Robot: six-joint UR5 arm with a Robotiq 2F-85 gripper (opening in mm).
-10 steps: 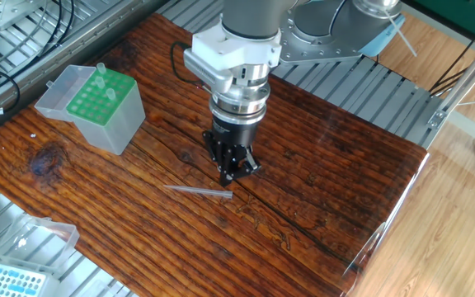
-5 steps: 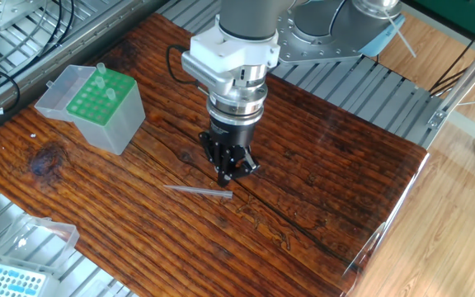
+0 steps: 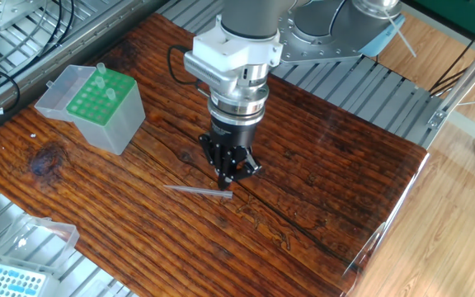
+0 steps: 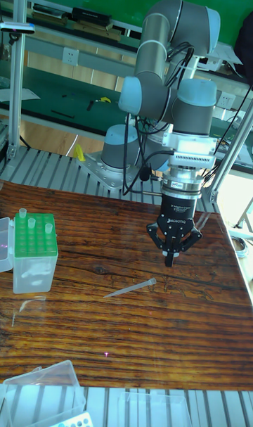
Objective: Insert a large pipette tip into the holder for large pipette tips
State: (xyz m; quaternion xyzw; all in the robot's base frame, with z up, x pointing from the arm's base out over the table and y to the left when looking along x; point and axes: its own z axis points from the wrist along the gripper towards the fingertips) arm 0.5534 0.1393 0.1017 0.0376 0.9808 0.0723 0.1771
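A large pipette tip (image 3: pixel 198 191) (image 4: pixel 131 287) lies flat on the wooden table, its wide end toward my gripper and its fine point away from it. My gripper (image 3: pixel 228 177) (image 4: pixel 169 260) hangs well above the table beside the wide end, its fingers drawn together with nothing between them. The holder for large pipette tips (image 3: pixel 101 106) (image 4: pixel 35 254), a translucent box with a green hole plate and its clear lid folded back, stands at the table's left. A few tips stand in its holes.
A flatter box with a light blue grid top (image 3: pixel 11 280) and an open clear lid (image 4: pixel 43 381) sits off the table's near left corner on the metal frame. Cables lie at the far left. The wooden floor shows beyond the table's right edge (image 3: pixel 394 210).
The gripper shifted slightly, by a few pixels, and stays above the tip's wide end. The pipette tip and boxes have not moved.
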